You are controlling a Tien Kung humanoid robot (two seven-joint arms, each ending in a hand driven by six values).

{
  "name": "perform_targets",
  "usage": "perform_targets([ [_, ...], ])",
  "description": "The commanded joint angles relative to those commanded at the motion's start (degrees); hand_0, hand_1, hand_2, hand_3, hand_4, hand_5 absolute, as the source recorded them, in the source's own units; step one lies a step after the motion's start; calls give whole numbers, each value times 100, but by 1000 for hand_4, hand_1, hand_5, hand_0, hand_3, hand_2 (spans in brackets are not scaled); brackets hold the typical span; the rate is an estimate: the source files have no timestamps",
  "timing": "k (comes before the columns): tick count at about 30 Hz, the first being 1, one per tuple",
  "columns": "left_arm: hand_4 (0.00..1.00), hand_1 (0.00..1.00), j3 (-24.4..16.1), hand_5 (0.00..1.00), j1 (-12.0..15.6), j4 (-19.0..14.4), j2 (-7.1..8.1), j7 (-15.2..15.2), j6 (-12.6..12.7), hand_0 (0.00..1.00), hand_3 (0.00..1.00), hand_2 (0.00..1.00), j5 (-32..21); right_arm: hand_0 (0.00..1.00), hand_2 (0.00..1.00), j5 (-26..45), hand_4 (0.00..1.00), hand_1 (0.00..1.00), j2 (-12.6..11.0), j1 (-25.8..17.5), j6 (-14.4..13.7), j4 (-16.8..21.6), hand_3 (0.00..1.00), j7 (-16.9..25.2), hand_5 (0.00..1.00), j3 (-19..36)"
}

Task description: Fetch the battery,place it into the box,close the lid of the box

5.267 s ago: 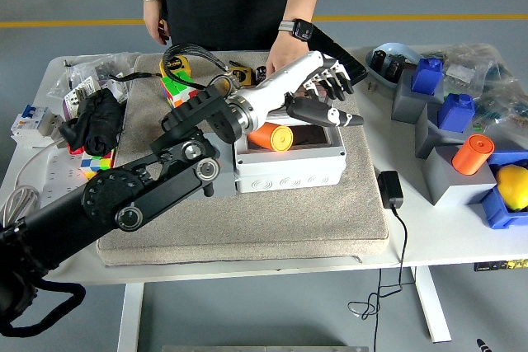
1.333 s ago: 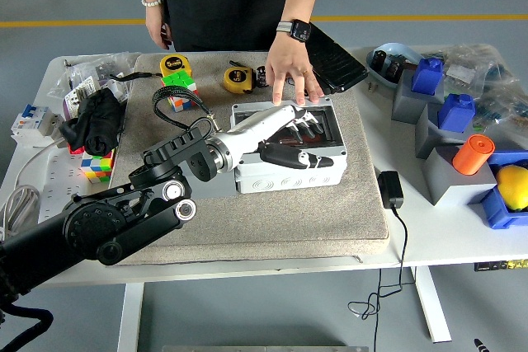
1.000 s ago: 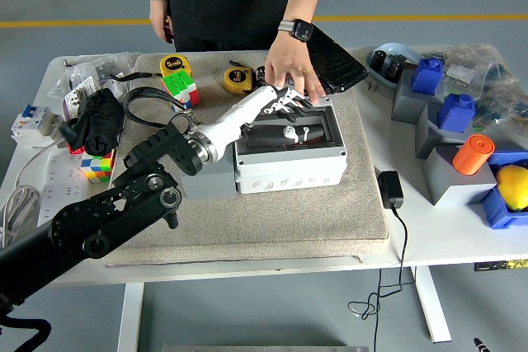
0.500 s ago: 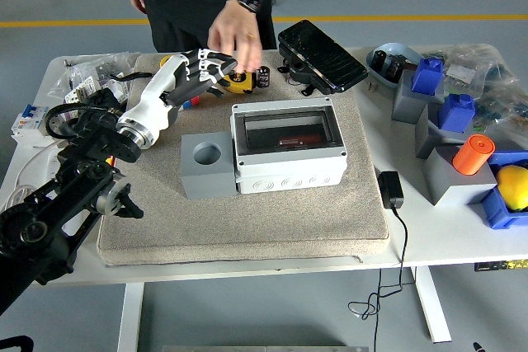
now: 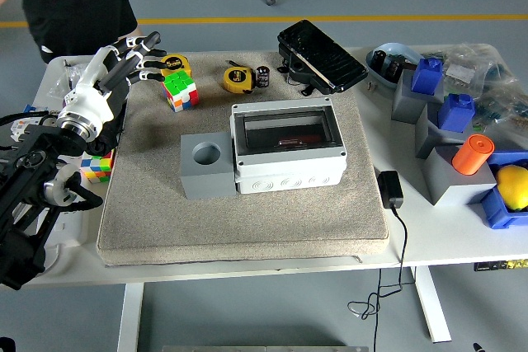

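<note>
Left hand [image 5: 124, 59] at far-left of mat [image 5: 148, 220], fingers spread, holding nothing. Box [image 5: 287, 154] at mat centre, lid down, dark window; battery not clearly visible inside. Grey block [image 5: 206, 168] touches box's left side. Person at counter's [image 5: 462, 241] far-left corner.

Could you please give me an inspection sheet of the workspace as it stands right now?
Surface: white table with a beige mat on it.
Job's things: grey box on the mat, clear lid shut, something dark inside; grey holder beside it, hole empty.
Clutter: two tape measures, Rubik's cube, black case, blue and grey blocks, orange cylinder, yellow ball.
Hands: left hand open, over the table's far left; right out of view.
Cables: black adapter, lead hanging off the front edge.
Surroundings: person at far left, chair base behind.
</note>
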Motion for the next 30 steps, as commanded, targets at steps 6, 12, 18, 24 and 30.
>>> perform_targets([
  [6, 986, 475, -253, 444, 161, 29, 21, -91, -43, 380, 516, 509, -53, 727, 654, -37, 998, 667, -7, 11, -18, 10, 600, 4, 609, 39],
  [12, 986, 478, -537, 446, 240, 12, 28, -103, -29, 391, 515, 509, -12, 727, 654, -7, 998, 667, -10, -13, -6, -3, 599, -15, 610, 11],
  [18, 989, 481, -753, 447, 310, 8, 55, -65, -61, 401, 514, 508, 38, 727, 654, -29, 998, 666, -8, -2, -21, 2, 599, -10, 611, 42],
  [24, 988, 483, -909, 446, 332, 5, 66, -36, -80, 418, 513, 509, 70, 727, 654, -2, 998, 667, -13, 8, -7, -1, 599, -27, 612, 4],
  [30, 985, 497, -973, 401, 337, 21, 80, -26, -121, 444, 522, 520, 71, 726, 654, -17, 998, 668, -20, 33, -22, 3, 599, -24, 613, 39],
])
